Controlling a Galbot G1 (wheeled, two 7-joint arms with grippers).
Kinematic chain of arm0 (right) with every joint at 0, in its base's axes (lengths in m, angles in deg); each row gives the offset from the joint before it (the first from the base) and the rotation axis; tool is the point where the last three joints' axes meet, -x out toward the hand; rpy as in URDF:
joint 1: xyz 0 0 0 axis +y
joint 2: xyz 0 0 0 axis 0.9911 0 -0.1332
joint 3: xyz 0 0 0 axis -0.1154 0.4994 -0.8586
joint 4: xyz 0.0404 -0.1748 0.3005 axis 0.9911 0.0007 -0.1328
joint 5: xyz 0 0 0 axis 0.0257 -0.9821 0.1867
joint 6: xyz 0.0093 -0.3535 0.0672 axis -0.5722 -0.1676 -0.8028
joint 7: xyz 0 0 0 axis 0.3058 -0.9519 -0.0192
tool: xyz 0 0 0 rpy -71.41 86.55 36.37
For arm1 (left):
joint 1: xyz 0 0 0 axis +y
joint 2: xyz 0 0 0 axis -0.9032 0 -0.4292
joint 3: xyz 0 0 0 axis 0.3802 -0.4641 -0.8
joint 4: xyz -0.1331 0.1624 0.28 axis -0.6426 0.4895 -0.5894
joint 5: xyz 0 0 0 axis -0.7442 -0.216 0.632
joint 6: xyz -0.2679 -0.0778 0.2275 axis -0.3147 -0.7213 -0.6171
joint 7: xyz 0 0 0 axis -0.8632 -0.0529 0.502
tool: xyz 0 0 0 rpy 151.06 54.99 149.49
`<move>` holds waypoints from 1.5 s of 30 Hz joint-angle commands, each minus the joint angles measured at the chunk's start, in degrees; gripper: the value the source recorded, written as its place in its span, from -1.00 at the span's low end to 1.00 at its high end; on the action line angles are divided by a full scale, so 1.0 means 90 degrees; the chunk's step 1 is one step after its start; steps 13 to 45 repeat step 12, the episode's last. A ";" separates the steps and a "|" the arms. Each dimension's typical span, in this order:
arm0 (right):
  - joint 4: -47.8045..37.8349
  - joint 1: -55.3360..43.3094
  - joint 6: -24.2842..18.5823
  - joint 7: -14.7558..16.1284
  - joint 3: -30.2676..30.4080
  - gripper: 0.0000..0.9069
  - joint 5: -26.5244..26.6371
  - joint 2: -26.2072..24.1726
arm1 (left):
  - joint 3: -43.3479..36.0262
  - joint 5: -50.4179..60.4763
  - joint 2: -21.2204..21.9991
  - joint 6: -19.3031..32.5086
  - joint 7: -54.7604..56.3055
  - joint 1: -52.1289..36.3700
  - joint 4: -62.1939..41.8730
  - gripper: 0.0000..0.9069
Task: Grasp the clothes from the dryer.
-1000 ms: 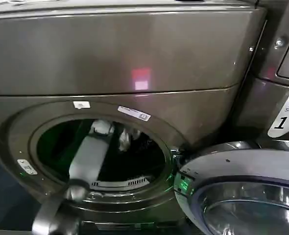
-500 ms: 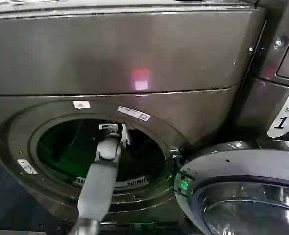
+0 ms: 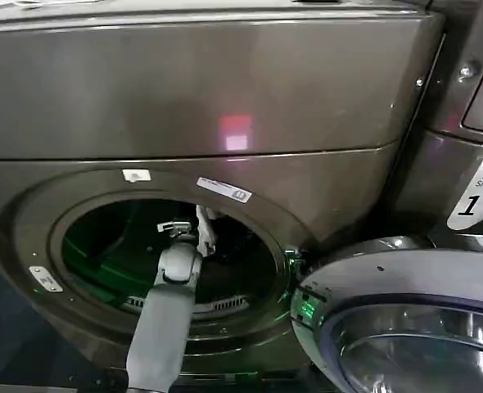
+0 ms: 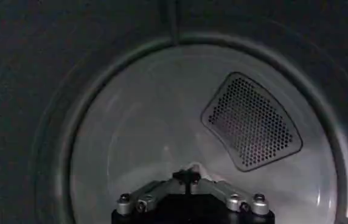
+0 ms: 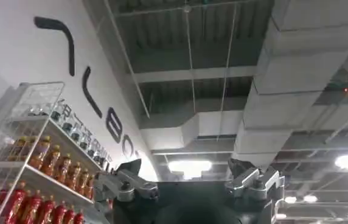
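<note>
The grey dryer (image 3: 225, 98) stands in front of me with its round drum opening (image 3: 29, 237) uncovered. My left arm reaches into the drum. The left gripper (image 3: 191, 230) is shut inside it, beside a small white piece of clothes (image 3: 204, 231). In the left wrist view the left gripper (image 4: 188, 175) has its fingertips together, with a bit of pale clothes (image 4: 193, 167) showing at the tips against the drum's back wall (image 4: 137, 134). The right gripper (image 5: 189, 173) is open, points up at a ceiling away from the dryer and holds nothing.
The dryer's round door (image 3: 405, 327) hangs open at the lower right, close to the opening's right edge. A perforated vent (image 4: 252, 122) sits in the drum's back wall. A second machine (image 3: 471, 123) stands to the right. Shelves of bottles (image 5: 34, 176) appear in the right wrist view.
The left arm swung from the opening's left side to its middle and reached into the drum, then drew back and down slightly. The white clothes stay at its fingertips.
</note>
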 commanded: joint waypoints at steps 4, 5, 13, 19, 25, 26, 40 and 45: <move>0.0035 -0.0050 0.0084 0.0108 -0.0007 1.00 -0.0019 0.0016 | 0.0020 0.0056 0.0025 0.0076 0.0038 0.0020 0.0007 -1.00; 0.0024 -0.0058 0.0085 0.0112 -0.0003 1.00 -0.0025 0.0014 | 0.0021 0.0048 0.0032 0.0064 0.0037 0.0001 -0.0003 -0.97; -0.0014 -0.0114 0.0088 0.0144 0.0062 1.00 -0.0091 -0.0001 | 0.0005 0.0057 0.0032 0.0041 0.0014 -0.0079 -0.0055 -0.97; -0.0014 -0.0114 0.0088 0.0144 0.0062 1.00 -0.0091 -0.0001 | 0.0005 0.0057 0.0032 0.0041 0.0014 -0.0079 -0.0055 -0.97; -0.0014 -0.0114 0.0088 0.0144 0.0062 1.00 -0.0091 -0.0001 | 0.0005 0.0057 0.0032 0.0041 0.0014 -0.0079 -0.0055 -0.97; -0.0014 -0.0114 0.0088 0.0144 0.0062 1.00 -0.0091 -0.0001 | 0.0005 0.0057 0.0032 0.0041 0.0014 -0.0079 -0.0055 -0.97; -0.0014 -0.0114 0.0088 0.0144 0.0062 1.00 -0.0091 -0.0001 | 0.0005 0.0057 0.0032 0.0041 0.0014 -0.0079 -0.0055 -0.97; -0.0014 -0.0114 0.0088 0.0144 0.0062 1.00 -0.0091 -0.0001 | 0.0005 0.0057 0.0032 0.0041 0.0014 -0.0079 -0.0055 -0.97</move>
